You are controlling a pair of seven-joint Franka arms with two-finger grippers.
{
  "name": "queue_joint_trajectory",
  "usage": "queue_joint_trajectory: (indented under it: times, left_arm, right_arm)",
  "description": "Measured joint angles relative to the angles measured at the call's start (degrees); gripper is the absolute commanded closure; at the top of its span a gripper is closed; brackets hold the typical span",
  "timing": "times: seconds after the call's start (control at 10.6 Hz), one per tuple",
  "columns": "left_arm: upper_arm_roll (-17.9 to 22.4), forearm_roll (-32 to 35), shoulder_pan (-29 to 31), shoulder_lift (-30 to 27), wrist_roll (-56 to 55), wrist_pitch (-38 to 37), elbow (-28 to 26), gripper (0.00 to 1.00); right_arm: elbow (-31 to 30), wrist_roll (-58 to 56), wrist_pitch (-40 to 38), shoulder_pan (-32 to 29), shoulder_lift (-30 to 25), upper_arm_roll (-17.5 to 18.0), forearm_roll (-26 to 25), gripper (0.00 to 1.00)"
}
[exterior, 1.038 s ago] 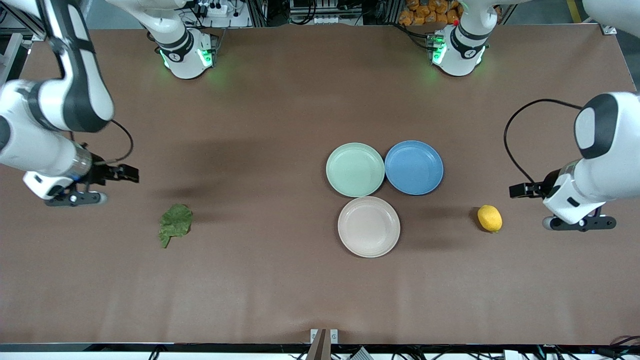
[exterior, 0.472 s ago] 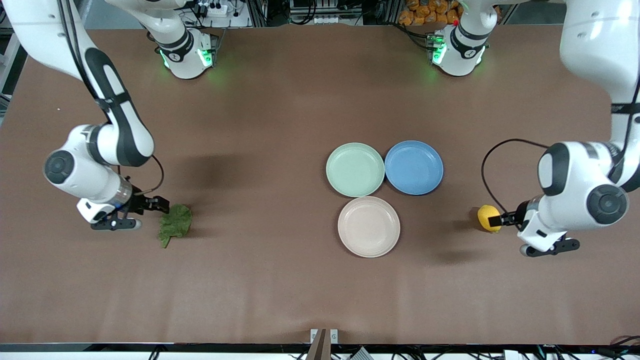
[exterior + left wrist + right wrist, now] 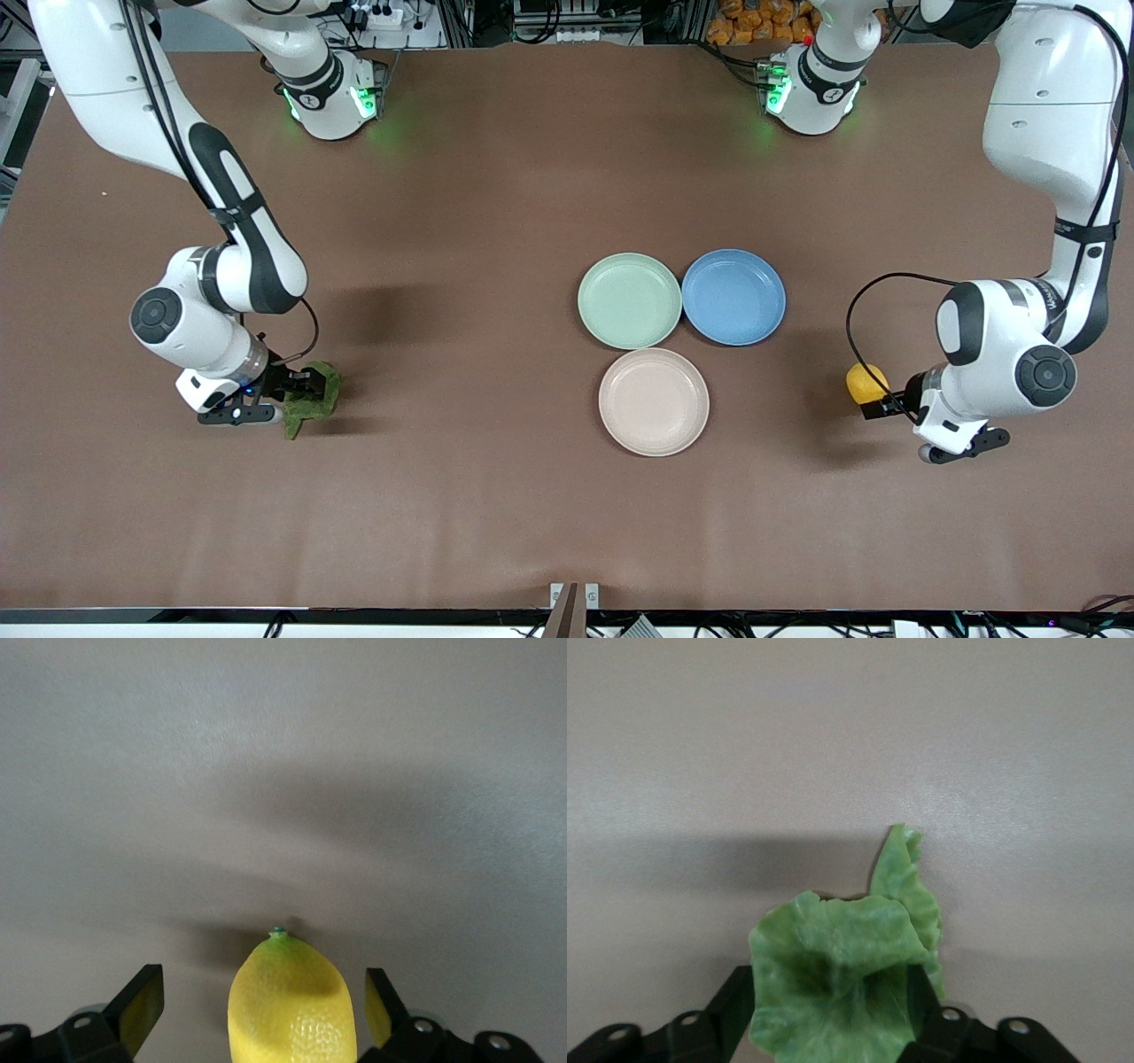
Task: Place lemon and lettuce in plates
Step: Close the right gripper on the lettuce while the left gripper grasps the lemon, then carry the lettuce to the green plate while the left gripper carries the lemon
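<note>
The lemon point(image 3: 862, 379) lies on the brown table toward the left arm's end. My left gripper point(image 3: 873, 403) is low at it and open. In the left wrist view the lemon point(image 3: 292, 1005) sits between the two fingers with a gap on each side. The lettuce point(image 3: 326, 387) lies toward the right arm's end. My right gripper point(image 3: 304, 390) is closing on it. In the right wrist view the leaf point(image 3: 833, 979) is bunched up between the fingers. The mint green plate point(image 3: 629, 300) and the beige plate point(image 3: 654, 401) stand bare mid-table.
A blue plate point(image 3: 733, 297) touches the mint plate, on the side toward the left arm's end. The beige plate is nearer to the front camera than both. Bare brown table lies between each gripper and the plates.
Both arms have come down and moved in toward the plates. The left gripper now straddles the lemon. The right gripper has reached the lettuce and is closing on it, crumpling the leaf.
</note>
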Motion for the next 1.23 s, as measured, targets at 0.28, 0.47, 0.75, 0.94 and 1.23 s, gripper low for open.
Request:
queue_joint_trajectory:
  times: [0.28,0.47,0.75,0.94,1.23]
  left_arm:
    - [-0.4,-0.6,-0.2,0.1,-1.1,0.5,-1.2,0.0]
    - [-0.5,-1.1,-0.2,0.1,-1.8,0.5,-1.5,0.0]
    - [-0.5,-1.7,-0.2,0.1,-1.8,0.5,-2.4,0.79]
    - [-0.6,-1.8,-0.3,0.1,-2.6,0.5,-2.5,1.0]
    - [-0.9,-1.9,-0.6,-0.2,-7.4,1.0,-2.2,1.0]
  right_arm:
    - [0.1,0.0,3.0,0.0,1.7,0.0,-2.1,0.85]
    - [0.1,0.0,3.8,0.0,2.3,0.0,-2.3,1.0]
    - [0.6,0.0,3.8,0.1,2.2,0.0,-2.3,1.0]
    - [2.5,0.0,0.2,0.2,0.7,0.7,-2.3,1.0]
    - [7.2,4.0,-17.1,0.5,-6.1,2.8,-2.3,1.0]
